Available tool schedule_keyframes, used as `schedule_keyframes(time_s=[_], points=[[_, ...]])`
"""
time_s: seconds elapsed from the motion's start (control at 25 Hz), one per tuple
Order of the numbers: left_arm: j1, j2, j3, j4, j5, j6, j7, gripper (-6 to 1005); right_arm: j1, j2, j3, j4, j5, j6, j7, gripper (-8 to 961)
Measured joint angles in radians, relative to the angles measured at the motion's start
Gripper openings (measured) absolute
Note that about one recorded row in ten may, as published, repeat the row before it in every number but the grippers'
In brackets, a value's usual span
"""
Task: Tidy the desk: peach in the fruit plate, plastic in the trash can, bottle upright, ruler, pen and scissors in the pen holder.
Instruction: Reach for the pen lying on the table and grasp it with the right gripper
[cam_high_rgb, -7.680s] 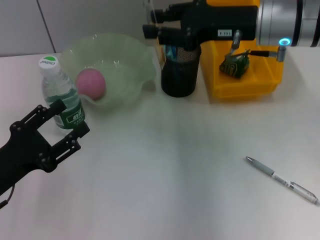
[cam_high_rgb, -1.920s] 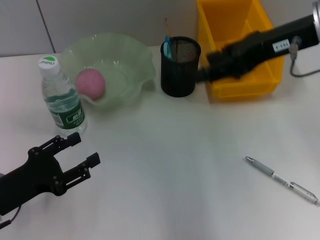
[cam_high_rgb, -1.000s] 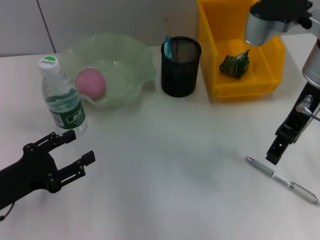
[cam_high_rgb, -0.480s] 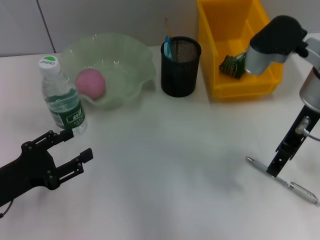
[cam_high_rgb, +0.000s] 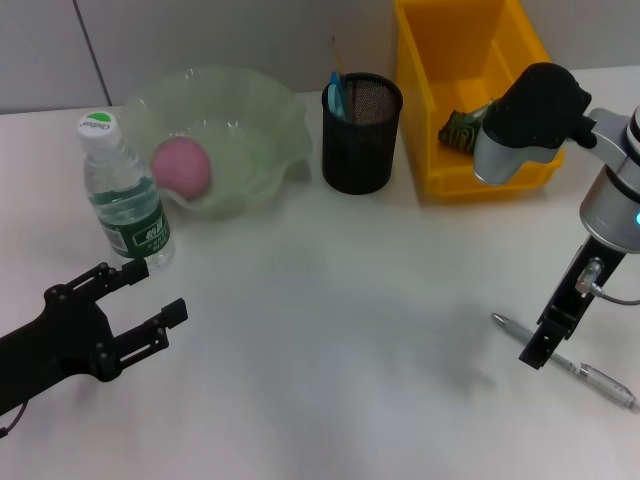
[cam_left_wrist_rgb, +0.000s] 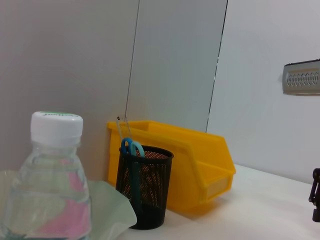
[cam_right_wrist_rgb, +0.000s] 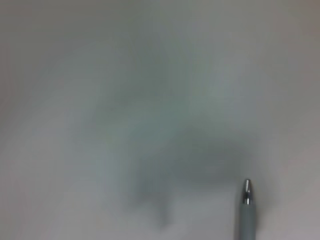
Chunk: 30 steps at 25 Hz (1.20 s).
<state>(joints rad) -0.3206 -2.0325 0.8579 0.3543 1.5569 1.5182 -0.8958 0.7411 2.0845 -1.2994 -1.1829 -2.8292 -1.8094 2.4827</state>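
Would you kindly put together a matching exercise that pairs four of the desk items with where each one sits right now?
Things:
1. peach
2. pen
3. scissors
4. plastic wrapper

Places:
A. in the yellow bin
B. flat on the table, under the right gripper
C. in the green fruit plate
D. standing in the black mesh pen holder

Pairs: 1-C, 2-B, 3-D, 4-A
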Motion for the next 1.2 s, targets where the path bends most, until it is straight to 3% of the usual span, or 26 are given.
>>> schedule_keyframes(time_s=[1.2], points=[[-0.008,-0.006,0.000,0.000,0.000,-0.024,0.009,740,-0.005,-0.001,-0.038,0.040,-0.022,0.040,0.064,775]])
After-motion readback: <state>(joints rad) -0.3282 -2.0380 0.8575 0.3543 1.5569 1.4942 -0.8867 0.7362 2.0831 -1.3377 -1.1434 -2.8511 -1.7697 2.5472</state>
